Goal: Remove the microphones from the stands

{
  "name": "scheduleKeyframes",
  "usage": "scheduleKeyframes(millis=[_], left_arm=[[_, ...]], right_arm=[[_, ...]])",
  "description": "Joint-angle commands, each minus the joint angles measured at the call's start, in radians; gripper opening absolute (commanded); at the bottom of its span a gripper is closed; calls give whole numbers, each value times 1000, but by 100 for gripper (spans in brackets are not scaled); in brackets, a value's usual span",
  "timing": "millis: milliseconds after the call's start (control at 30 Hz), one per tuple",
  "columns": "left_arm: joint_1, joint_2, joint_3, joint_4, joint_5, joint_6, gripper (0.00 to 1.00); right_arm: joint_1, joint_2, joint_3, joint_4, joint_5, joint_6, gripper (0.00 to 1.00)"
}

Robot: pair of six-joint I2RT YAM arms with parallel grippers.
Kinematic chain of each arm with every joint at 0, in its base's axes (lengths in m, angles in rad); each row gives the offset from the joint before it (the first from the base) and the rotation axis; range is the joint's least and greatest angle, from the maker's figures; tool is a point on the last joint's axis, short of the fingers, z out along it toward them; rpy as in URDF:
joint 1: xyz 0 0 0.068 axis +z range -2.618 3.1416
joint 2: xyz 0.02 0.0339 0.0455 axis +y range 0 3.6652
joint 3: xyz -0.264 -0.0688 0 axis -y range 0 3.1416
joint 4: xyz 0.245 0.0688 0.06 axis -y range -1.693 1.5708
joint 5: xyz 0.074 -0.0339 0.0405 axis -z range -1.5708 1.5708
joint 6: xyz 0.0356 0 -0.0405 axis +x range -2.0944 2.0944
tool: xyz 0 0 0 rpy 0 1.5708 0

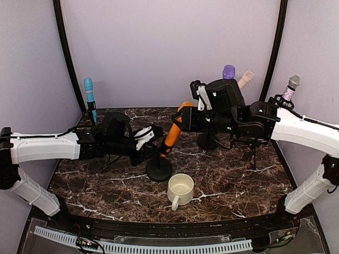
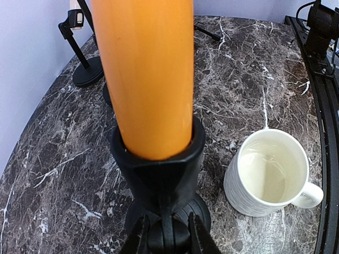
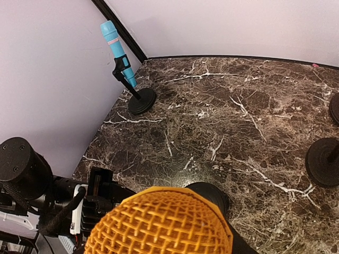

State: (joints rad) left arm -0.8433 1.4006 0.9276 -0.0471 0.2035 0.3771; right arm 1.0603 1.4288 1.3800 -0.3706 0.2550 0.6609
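Note:
The orange microphone [image 1: 172,135] leans up to the right, its lower end seated in the clip of the black stand [image 1: 158,169] at mid-table. In the left wrist view the orange body [image 2: 145,74] sits in the black clip [image 2: 159,169]. Below the clip, my left gripper [image 2: 168,241] is shut on the stand's joint; it comes in from the left [image 1: 151,142]. My right gripper [image 1: 186,114] is shut on the microphone's upper end. The orange mesh head [image 3: 159,225] fills the bottom of the right wrist view and hides that gripper's fingers.
A white mug [image 1: 180,189] stands just in front of the stand, to its right [image 2: 270,172]. A blue microphone on its stand [image 1: 90,98] is at the back left [image 3: 117,50]. Purple [image 1: 228,71], beige [image 1: 245,78] and silver [image 1: 290,90] microphones stand at the back right.

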Motion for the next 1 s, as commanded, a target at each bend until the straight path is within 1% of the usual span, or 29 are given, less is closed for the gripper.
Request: scheduleKeyframes(millis=[0, 133, 333, 500, 667, 800, 967], left_arm=[[11, 27, -32, -192, -71, 14, 0], [10, 29, -27, -196, -72, 14, 0], [11, 19, -29, -197, -74, 13, 0], [10, 24, -26, -200, -71, 17, 0], [10, 22, -26, -200, -74, 17, 0], [11, 20, -27, -199, -79, 18, 0], [12, 16, -31, -185, -119, 18, 0]], right_arm=[[-26, -93, 107, 180, 68, -60, 19], [-26, -72, 136, 155, 23, -85, 19], [-25, -44, 160, 147, -99, -188, 19], [-25, -56, 155, 151, -223, -276, 19], [-27, -59, 169, 122, -294, -316, 19], [-38, -60, 162, 118, -246, -285, 19], [-77, -49, 201, 43, -49, -104, 19]])
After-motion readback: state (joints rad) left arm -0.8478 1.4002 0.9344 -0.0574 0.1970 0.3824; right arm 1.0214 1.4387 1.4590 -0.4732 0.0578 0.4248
